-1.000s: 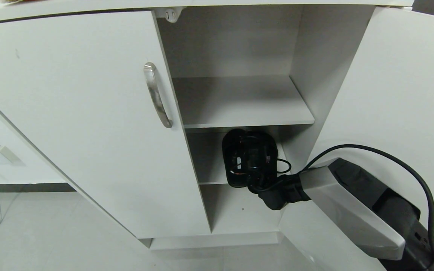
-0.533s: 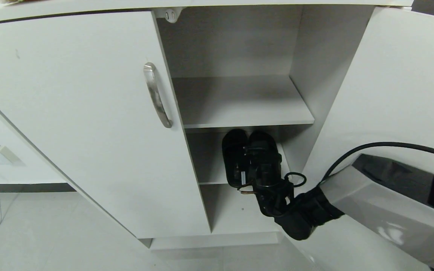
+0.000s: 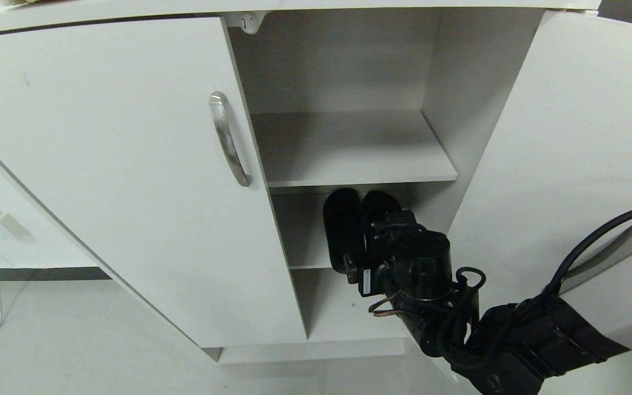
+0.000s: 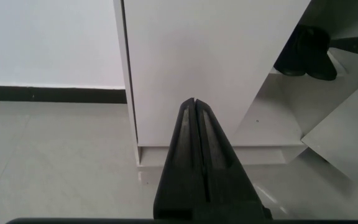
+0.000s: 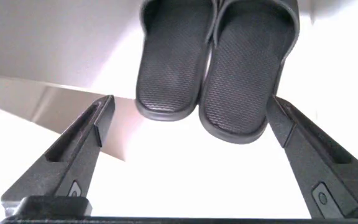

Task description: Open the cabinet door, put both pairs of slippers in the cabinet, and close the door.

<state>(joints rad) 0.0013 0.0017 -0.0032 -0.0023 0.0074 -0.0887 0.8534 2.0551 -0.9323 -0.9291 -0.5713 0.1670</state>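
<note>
While black slippers (image 5: pixel 219 68) lay on the middle shelf (image 3: pixel 308 262) of the cabinet (image 3: pixel 458 82), the right end effector (image 5: pixel 189 106) gaped before them; the left end effector (image 4: pixel 194 104) was pressed together.

The right arm (image 3: pixel 423 269) partly hides the near ends of the black slippers (image 3: pixel 342 230).
</note>
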